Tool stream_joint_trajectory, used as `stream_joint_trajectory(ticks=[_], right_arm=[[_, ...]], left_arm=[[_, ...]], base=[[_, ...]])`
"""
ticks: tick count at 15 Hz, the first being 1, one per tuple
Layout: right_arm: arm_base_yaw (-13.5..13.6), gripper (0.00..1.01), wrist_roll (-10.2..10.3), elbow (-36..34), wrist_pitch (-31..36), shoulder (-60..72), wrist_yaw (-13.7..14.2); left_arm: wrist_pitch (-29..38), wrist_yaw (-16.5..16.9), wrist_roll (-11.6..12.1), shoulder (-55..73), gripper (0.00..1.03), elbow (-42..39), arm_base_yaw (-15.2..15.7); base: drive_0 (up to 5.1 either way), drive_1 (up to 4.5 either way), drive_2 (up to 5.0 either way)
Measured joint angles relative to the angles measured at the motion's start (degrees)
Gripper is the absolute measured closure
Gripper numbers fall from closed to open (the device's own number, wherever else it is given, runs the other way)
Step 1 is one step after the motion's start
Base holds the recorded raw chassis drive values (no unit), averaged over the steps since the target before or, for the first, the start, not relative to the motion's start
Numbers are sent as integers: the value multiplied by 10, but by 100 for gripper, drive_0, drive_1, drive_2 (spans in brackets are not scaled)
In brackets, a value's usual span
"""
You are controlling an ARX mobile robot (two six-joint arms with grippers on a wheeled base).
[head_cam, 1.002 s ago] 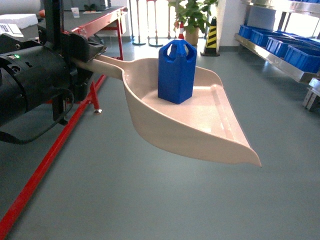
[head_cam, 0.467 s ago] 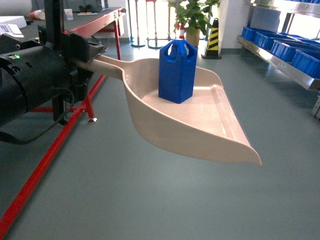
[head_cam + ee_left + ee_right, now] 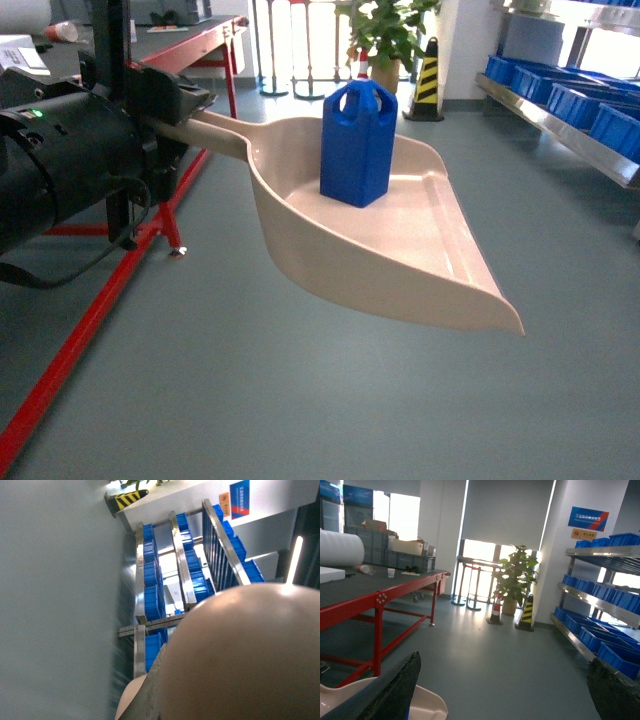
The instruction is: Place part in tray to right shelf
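Your left pincer [image 3: 170,115] is clenched on the long handle of the tray [image 3: 400,260], which hangs in the air over the grey floor [image 3: 250,400] with nothing under it. The part [image 3: 358,142] stands upright on the tray's floor, toward the back wall and well clear of the flat front lip, its two loop handles on top. The tray's near side wall curves low between you and the part; the far raised rim runs just beside the part's right face.

To your left, the red-framed bench [image 3: 190,40] runs away from you, its lower red rail slanting across the floor below the left arm. On the right edge of the head view you see the right shelf [image 3: 560,120], its shiny front rail running into the distance with blue crates [image 3: 590,100] sitting on it. Open floor lies between the tray's front lip and that rail. A potted plant [image 3: 385,30] and a yellow-and-black striped post [image 3: 428,75] stand at the far wall behind the part.

The lower right of the left wrist view is filled by the tray's rounded beige underside, with the shelf's steel rails and crates beyond it.

Your right pincer [image 3: 505,695] hangs released, its two dark fingers [image 3: 395,690] spread wide at the frame's bottom corners, holding nothing.
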Motion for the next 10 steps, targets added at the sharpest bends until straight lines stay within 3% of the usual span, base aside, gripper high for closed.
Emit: stream_joint_trajectory(ticks=[10], right_arm=[[0, 3, 0, 0, 0, 0, 0]], left_arm=[[1, 0, 0, 0, 89, 0, 0]], base=[[-2, 428, -433]])
